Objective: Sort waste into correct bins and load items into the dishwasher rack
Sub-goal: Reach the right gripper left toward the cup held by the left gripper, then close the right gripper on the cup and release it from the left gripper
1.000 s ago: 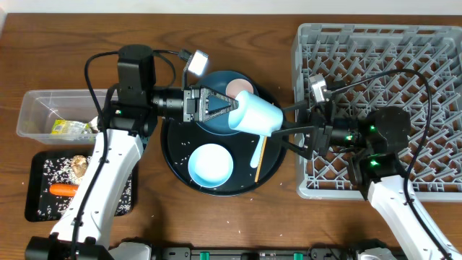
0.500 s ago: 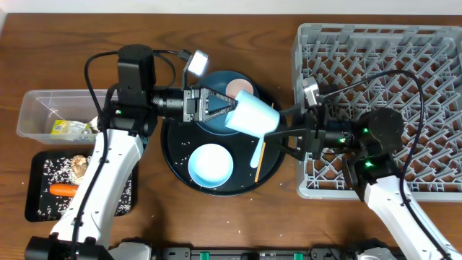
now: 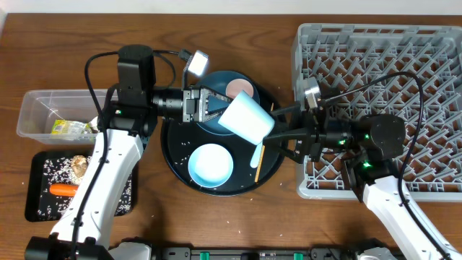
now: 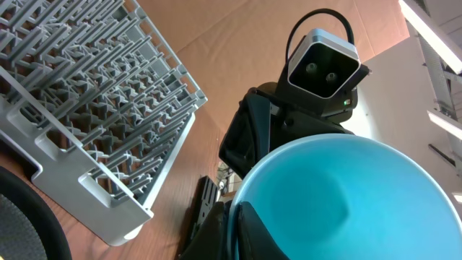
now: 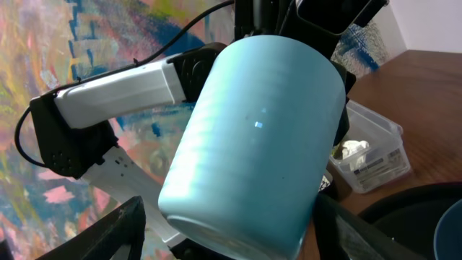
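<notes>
A small light-blue cup (image 3: 247, 119) hangs tilted above the round black tray (image 3: 173, 155). My left gripper (image 3: 216, 107) is shut on its rim; in the left wrist view the two fingers (image 4: 249, 231) pinch the cup (image 4: 339, 195) wall. My right gripper (image 3: 278, 131) is open, with one finger on each side of the cup's base. In the right wrist view the cup (image 5: 253, 137) fills the middle, and a gap shows at the left finger (image 5: 115, 231). The dishwasher rack (image 3: 404, 50) lies at the right.
On the round tray are a dark blue plate (image 3: 216, 83), a pink cup (image 3: 237, 88), a bowl (image 3: 210, 164), a light-blue spoon (image 3: 255, 150) and a chopstick (image 3: 260, 160). The clear tub (image 3: 36, 108) holds a wrapper (image 3: 70, 128). The black tray (image 3: 40, 206) holds a carrot (image 3: 63, 190) and scraps (image 3: 78, 165).
The cup has shifted a little left and tilted in the left gripper. The right gripper has moved left round the cup's base, and its jaws have narrowed.
</notes>
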You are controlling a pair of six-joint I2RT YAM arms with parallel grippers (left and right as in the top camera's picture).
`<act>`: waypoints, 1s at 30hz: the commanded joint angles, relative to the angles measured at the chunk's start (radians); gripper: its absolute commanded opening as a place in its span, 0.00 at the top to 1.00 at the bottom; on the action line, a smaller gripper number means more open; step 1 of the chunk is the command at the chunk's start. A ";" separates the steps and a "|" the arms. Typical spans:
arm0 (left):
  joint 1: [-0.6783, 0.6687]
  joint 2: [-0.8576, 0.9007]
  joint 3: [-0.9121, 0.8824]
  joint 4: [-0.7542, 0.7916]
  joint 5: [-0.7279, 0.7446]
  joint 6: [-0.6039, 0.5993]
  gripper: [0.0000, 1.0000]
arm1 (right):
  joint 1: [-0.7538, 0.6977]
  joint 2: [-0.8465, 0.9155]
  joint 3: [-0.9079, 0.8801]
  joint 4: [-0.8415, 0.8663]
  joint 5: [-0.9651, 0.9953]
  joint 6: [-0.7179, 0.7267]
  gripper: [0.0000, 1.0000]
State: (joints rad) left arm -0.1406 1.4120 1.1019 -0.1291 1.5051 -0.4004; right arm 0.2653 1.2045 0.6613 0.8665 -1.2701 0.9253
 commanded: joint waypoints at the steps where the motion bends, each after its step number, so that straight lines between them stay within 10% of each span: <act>1: -0.003 -0.002 0.015 0.004 -0.005 -0.005 0.93 | 0.017 0.005 0.018 0.009 0.010 -0.034 0.30; 30: -0.003 -0.002 0.015 0.004 -0.005 -0.005 0.94 | 0.063 0.026 0.017 0.005 0.070 -0.067 0.30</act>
State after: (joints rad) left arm -0.1402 1.4120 1.1019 -0.1287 1.5043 -0.4004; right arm 0.3080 1.2301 0.6613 0.8673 -1.2148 0.8822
